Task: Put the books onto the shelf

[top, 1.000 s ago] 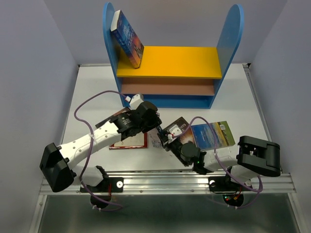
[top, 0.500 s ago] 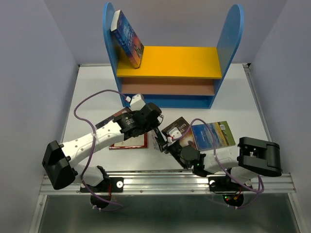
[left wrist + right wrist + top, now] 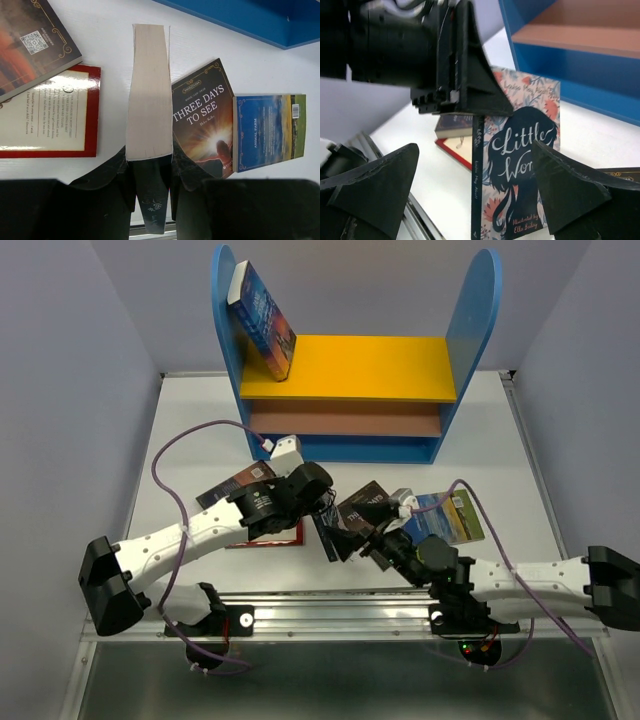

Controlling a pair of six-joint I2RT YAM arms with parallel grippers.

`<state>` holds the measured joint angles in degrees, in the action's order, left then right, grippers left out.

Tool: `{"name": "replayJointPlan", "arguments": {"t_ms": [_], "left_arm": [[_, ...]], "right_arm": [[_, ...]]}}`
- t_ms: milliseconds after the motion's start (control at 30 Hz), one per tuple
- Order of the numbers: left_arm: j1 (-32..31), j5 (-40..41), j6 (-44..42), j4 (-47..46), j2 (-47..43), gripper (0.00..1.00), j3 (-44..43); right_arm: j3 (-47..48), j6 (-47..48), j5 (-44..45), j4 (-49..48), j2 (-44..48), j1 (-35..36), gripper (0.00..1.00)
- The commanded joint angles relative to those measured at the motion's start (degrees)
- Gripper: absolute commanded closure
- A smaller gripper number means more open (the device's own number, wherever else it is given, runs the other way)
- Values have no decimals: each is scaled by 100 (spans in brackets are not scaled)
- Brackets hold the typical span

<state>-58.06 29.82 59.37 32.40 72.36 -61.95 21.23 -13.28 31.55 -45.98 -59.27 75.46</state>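
Right gripper: fingers spread wide, gripping nothing, with the pale floral-patterned paperback just ahead of them. Left gripper: clamped on one end of this book, holding it upright on edge. Clear the right arm sideways before lifting. Keep the book vertical, carry it over the flat-lying dark brown paperback, and stand it on the blue-sided shelf beside the leaning blue-orange book.

Upper shelf board open rt of leaning blue book; L arm, R arm crowd front-centre.
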Motion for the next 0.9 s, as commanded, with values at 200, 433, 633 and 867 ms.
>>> {"name": "replayJointPlan", "arguments": {"t_ms": [200, 433, 633, 867], "left_arm": [[-249, 427, -1664, -1526, -1109, 100, 219], [-583, 954, -3159, -2474, -1706, 100, -62], [-785, 1043, -4696, -3214, -1673, 100, -727], [-909, 1368, -6814, -5329, -1155, 100, -1196]], "right_arm": [[186, -1403, 2098, 2353, 1689, 56, 0], [671, -3080, 3646, 5207, 1971, 56, 0], [549, -3454, 3700, 5476, 2270, 56, 0], [592, -3339, 4113, 5477, 2261, 56, 0]]}}
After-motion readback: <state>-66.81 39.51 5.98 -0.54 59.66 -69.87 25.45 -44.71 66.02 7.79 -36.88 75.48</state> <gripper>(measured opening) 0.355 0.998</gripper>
